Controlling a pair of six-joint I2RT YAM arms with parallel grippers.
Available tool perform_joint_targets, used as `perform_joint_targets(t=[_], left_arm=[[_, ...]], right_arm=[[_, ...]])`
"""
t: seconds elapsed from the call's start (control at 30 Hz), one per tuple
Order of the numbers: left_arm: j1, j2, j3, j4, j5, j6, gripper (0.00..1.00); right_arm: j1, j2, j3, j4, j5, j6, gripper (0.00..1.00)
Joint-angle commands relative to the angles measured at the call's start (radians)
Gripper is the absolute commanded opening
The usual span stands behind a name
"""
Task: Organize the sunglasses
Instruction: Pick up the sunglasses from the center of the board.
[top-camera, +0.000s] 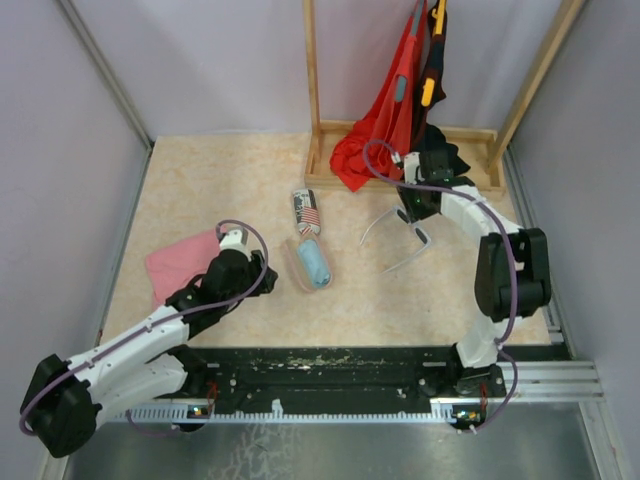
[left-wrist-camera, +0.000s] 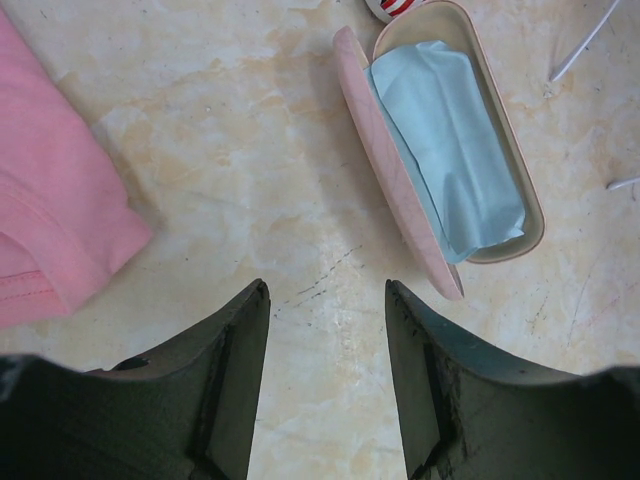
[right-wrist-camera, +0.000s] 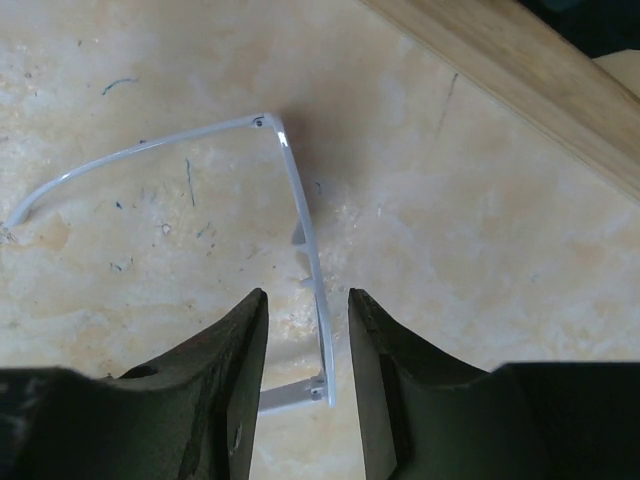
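Note:
A pair of sunglasses (top-camera: 398, 240) with a thin grey frame and dark lenses stands on the table, arms unfolded. My right gripper (top-camera: 413, 214) hangs over its front. In the right wrist view the frame's front (right-wrist-camera: 303, 220) runs between the fingers of that gripper (right-wrist-camera: 308, 296), with a gap on each side; the jaws stand open around it. My left gripper (left-wrist-camera: 327, 290) is open over bare table, nothing between its fingers. It sits just left of an open pink case (left-wrist-camera: 395, 190) that holds a light-blue cloth (left-wrist-camera: 450, 140).
A flag-printed case (top-camera: 307, 211) lies behind the pink case (top-camera: 308, 263). A pink cloth (top-camera: 182, 262) lies at the left. A wooden rack (top-camera: 400, 181) with red and black garments (top-camera: 385, 125) stands at the back, close behind the right gripper.

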Motion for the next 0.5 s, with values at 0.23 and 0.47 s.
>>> perform_joint_targets(t=[0.23,0.47], left_arm=[[0.005,-0.042,-0.024,-0.011,-0.007,0.03,0.56],[0.005,-0.043,-0.019,-0.011,-0.009,0.042,0.56]], right_arm=[[-0.011,0.189,0.226,-0.175,-0.069,-0.124,0.35],[-0.011,0.207,0.235,-0.193,-0.051,-0.128,0.32]])
